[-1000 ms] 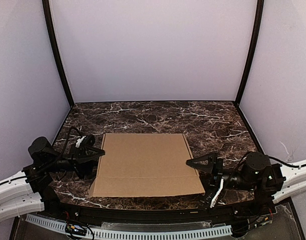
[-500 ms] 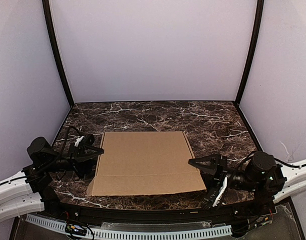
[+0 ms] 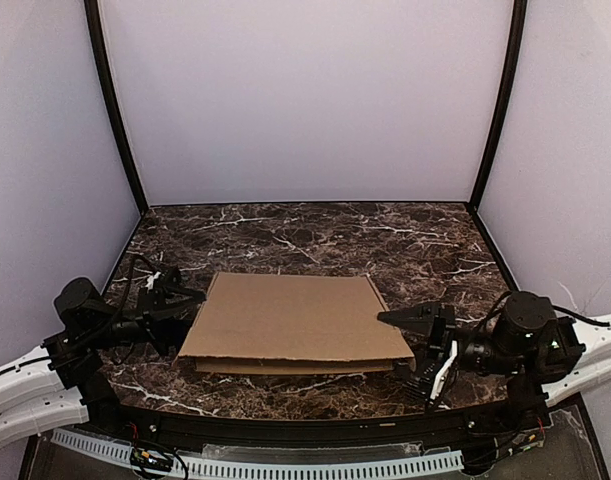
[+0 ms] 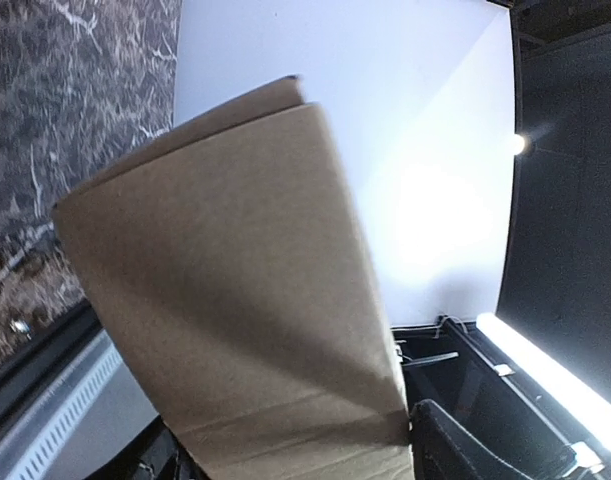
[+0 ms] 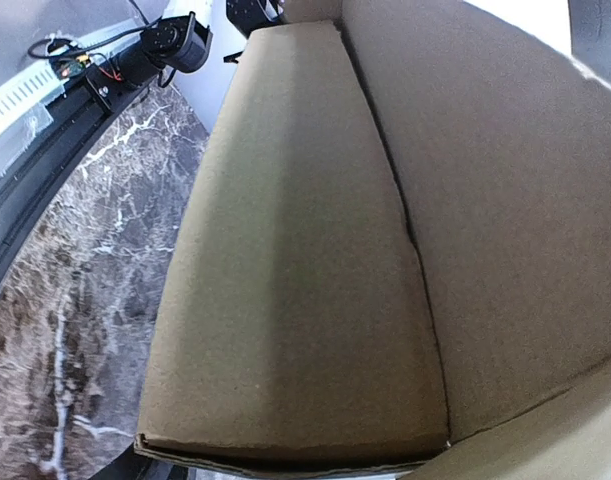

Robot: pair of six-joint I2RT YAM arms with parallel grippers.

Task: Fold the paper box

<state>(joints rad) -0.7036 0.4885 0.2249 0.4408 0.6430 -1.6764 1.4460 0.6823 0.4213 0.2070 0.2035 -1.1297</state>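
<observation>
Left gripper (image 3: 188, 315): jaws spread at the left edge of the box (image 3: 290, 315); contact cannot be told. Right gripper (image 3: 410, 345): fingers apart, one above and one below the near right corner of the box; whether they pinch it cannot be told. The box, plain brown cardboard folded flat and shallow, is in the air between the two grippers, above the near half of the dark marble table (image 3: 315, 235). Both wrist views are filled by the cardboard, close up.
</observation>
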